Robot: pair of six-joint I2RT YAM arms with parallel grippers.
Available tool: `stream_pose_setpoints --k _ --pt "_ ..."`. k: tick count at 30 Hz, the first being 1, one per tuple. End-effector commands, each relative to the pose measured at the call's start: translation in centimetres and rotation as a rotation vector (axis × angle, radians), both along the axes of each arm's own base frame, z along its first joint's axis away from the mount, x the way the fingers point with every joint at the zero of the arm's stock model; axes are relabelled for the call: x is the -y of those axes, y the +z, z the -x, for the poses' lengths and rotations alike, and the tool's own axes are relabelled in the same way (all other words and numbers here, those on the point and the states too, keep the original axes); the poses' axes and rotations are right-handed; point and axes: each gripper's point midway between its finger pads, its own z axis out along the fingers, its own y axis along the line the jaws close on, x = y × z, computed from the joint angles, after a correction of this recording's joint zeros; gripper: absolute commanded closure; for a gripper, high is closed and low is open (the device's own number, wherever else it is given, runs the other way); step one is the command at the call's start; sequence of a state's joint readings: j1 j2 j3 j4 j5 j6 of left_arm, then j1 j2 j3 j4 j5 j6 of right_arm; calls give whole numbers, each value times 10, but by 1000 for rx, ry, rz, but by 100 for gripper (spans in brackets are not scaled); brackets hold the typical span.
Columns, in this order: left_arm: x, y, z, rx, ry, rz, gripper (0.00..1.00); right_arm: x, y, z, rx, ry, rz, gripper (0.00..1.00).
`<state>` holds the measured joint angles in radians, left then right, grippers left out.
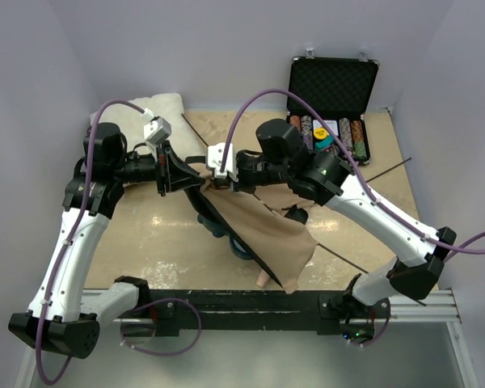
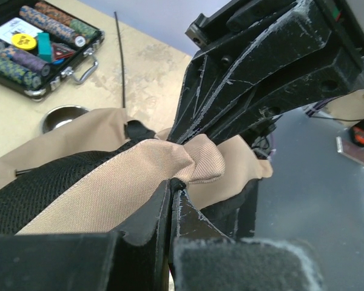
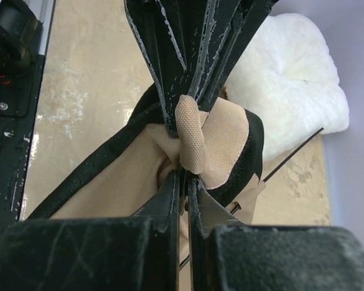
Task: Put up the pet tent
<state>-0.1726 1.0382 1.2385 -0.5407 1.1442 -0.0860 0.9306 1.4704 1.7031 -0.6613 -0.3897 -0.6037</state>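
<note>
"Top external view: why the nose-to-nose pose?"

"Both the left gripper (image 1: 199,183) and right gripper (image 1: 218,183) are pinched shut on the same bunched fold of the pet tent (image 1: 267,234), I'd guess to lift and spread it. Rest of it droops below them, collapsed. Beyond the right one, the black case (image 1: 333,81) sits open, poker chips (image 1: 327,133) in rows inside."

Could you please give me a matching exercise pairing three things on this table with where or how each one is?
1. tan fabric pet tent with black trim
2. fluffy white pillow
3. black hard case of poker chips

A. far left corner
B. lid open, far right
C. pinched by left gripper and right gripper

Pairs: 1-C, 2-A, 3-B
</note>
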Motion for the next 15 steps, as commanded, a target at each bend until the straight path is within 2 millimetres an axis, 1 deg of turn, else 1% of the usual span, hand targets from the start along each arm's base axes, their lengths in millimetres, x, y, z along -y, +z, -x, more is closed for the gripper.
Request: stream_pose_setpoints --k 1,2,4,5,6,7,11,15 --pt "-5 -4 -4 60 23 -78 100 13 -6 -13 54 -61 71 100" --pt "-5 -2 -1 77 4 -77 97 14 -9 -14 55 -63 78 100" --pt "-6 4 4 116 -26 -88 83 16 -12 -15 57 -70 90 100" --pt "-7 10 7 152 -42 -91 77 17 -13 -15 60 -70 91 100" --pt "-9 14 11 168 -58 -85 73 17 -14 -14 59 -70 90 100" --pt "-12 18 14 184 -67 -78 71 17 -11 -14 60 -71 80 100" --pt "-12 25 22 224 -105 -52 74 17 -12 -11 51 -64 81 100" --pt "-10 37 30 292 -134 -24 77 17 -11 -11 49 -64 78 100"
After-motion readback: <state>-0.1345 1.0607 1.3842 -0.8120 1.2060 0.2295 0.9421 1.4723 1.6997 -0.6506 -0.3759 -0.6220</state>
